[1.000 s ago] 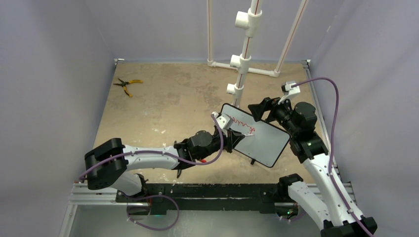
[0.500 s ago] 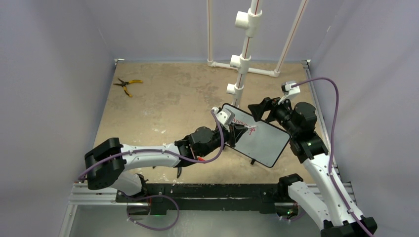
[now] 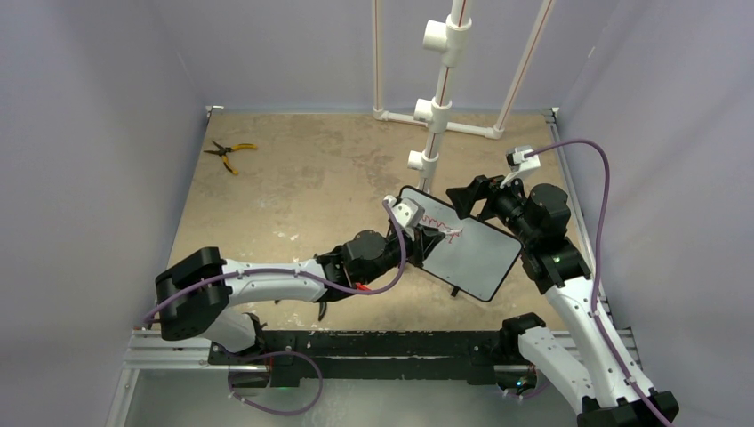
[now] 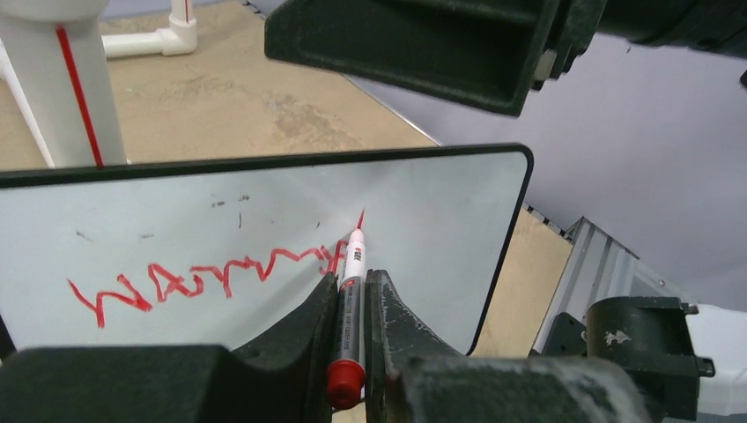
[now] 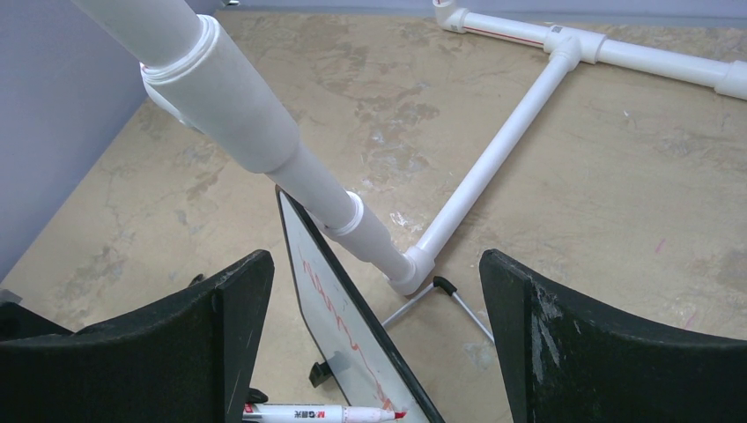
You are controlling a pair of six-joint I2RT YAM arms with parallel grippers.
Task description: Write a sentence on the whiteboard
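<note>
— Where is the whiteboard (image 3: 471,253)?
— In the top view it stands right of the centre of the frame, on the table (image 3: 293,196). It is tilted, and the white pipe frame (image 3: 435,111) is just behind it.
— And the sentence (image 4: 211,275)?
— It is one red line of scrawl across the left half of the board's face in the left wrist view. I cannot read any words.
— What about the left gripper (image 4: 351,289)?
— It is clenched on a red marker (image 4: 356,260). The tip points at the board, just at the right end of the red line. Whether it touches, I cannot tell.
— And the right gripper (image 5: 374,264)?
— Its fingers are spread wide and grasp nothing. It hangs at the board's upper edge in the top view, and its own camera shows the board from the side, between the fingers.
— Anything else?
— Yellow pliers (image 3: 229,153) lie in the upper left of the top view, well apart from both arms.
</note>
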